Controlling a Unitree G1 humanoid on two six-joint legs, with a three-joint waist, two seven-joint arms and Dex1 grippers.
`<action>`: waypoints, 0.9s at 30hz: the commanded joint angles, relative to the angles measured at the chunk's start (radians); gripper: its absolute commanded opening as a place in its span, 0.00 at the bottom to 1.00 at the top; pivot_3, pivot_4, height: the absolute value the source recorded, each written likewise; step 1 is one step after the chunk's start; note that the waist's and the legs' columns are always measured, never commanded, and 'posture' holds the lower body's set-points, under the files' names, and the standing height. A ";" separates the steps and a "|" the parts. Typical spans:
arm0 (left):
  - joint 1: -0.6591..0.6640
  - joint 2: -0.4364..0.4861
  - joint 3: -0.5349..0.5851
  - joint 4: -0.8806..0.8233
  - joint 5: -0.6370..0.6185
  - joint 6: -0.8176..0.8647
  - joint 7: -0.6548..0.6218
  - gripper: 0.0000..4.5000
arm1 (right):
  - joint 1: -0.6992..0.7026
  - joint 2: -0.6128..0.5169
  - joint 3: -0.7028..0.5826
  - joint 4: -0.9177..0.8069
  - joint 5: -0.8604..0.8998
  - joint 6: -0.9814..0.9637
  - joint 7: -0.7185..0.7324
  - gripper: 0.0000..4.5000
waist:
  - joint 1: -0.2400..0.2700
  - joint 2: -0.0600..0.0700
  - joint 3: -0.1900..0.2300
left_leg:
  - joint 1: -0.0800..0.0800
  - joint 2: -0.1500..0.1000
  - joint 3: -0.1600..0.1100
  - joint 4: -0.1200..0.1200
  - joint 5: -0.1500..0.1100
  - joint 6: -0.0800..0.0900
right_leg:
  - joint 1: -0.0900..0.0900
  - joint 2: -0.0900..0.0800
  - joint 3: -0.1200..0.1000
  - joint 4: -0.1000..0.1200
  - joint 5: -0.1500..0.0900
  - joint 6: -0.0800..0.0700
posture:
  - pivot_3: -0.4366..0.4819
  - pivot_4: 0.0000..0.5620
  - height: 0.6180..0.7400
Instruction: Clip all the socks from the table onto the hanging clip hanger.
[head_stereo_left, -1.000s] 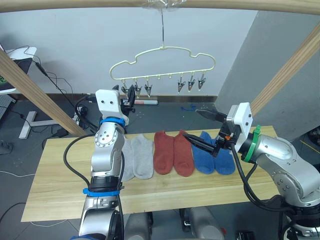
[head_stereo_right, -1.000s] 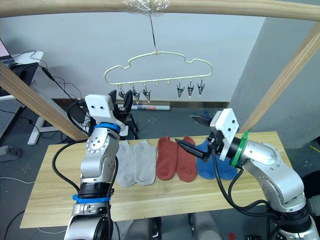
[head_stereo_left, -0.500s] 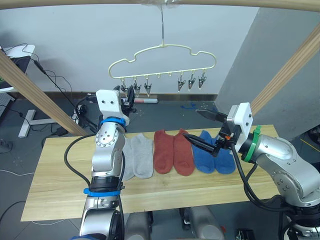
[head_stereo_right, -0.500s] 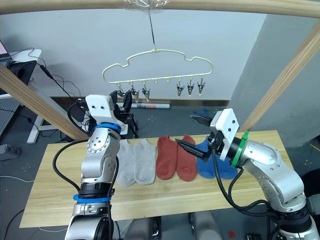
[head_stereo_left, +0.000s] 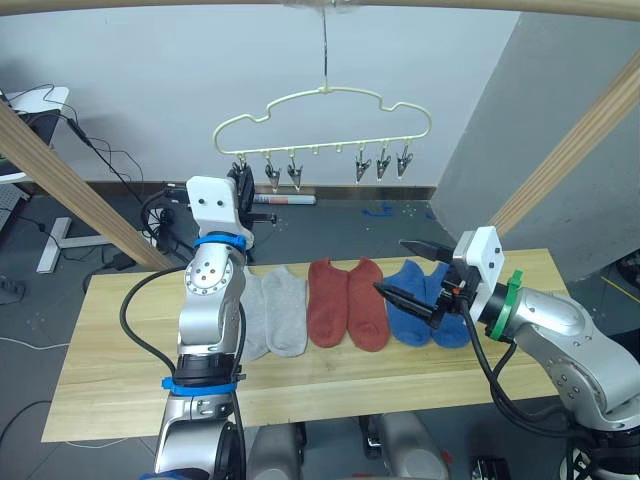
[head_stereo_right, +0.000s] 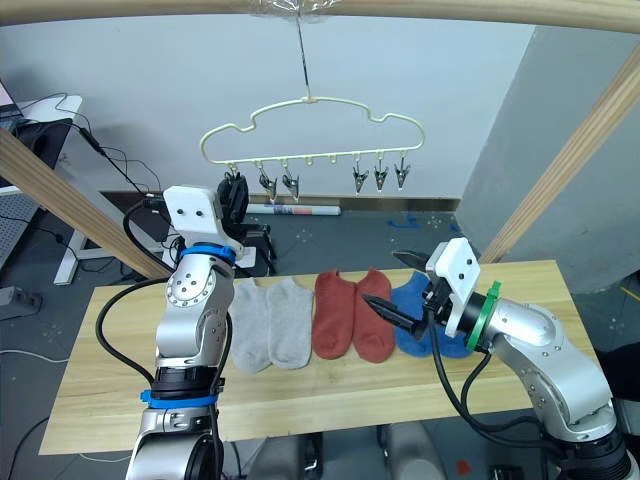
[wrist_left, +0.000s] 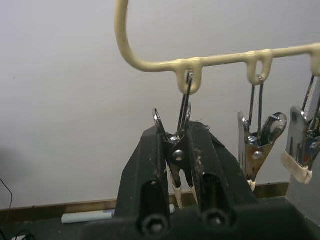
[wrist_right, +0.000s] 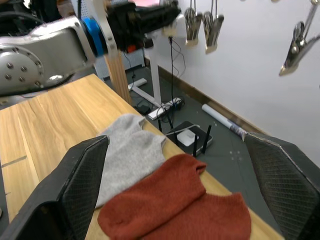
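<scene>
The left tool (wrist_left: 182, 172) is clamped on the leftmost clip (wrist_left: 176, 145) of the hanger (head_stereo_left: 325, 120). The right tool (head_stereo_left: 412, 272) is held apart over the blue socks (head_stereo_left: 425, 310). Six socks lie on the worktop (head_stereo_left: 100, 370).

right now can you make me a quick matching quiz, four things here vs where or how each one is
Things:
1. left gripper
2. right gripper
3. rust red socks
4. clip hanger

States:
a. hangs from the pole overhead
b. lying flat in the middle of the table
c. closed around a metal clip
d. open above the blue socks

Pairs: 1-c, 2-d, 3-b, 4-a
</scene>
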 joint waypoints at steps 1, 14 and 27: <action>0.007 0.007 0.002 -0.043 0.005 0.000 0.001 0.06 | 0.001 0.001 -0.022 -0.056 0.007 -0.020 -0.009 1.00 | 0.000 0.000 0.000 | 0.000 0.000 0.000 0.000 0.000 0.000 | 0.000 0.000 0.000 0.000 0.000 0.000 | 0.26 0.53 1.00; 0.019 0.010 -0.025 -0.062 -0.021 -0.011 -0.074 0.06 | 0.084 -0.010 0.051 0.082 -0.378 0.004 -0.307 1.00 | 0.003 0.000 0.000 | -0.001 -0.001 0.000 0.000 0.002 -0.004 | 0.000 -0.001 -0.001 -0.001 0.000 0.001 | 0.27 0.54 1.00; 0.006 0.022 -0.041 -0.081 -0.137 0.096 -0.211 0.06 | -0.016 0.271 -0.012 0.675 -0.548 -0.243 -0.590 1.00 | 0.000 0.004 0.004 | -0.001 -0.001 0.004 0.000 0.003 -0.005 | -0.004 -0.001 0.003 0.003 0.000 0.001 | 0.29 0.56 1.00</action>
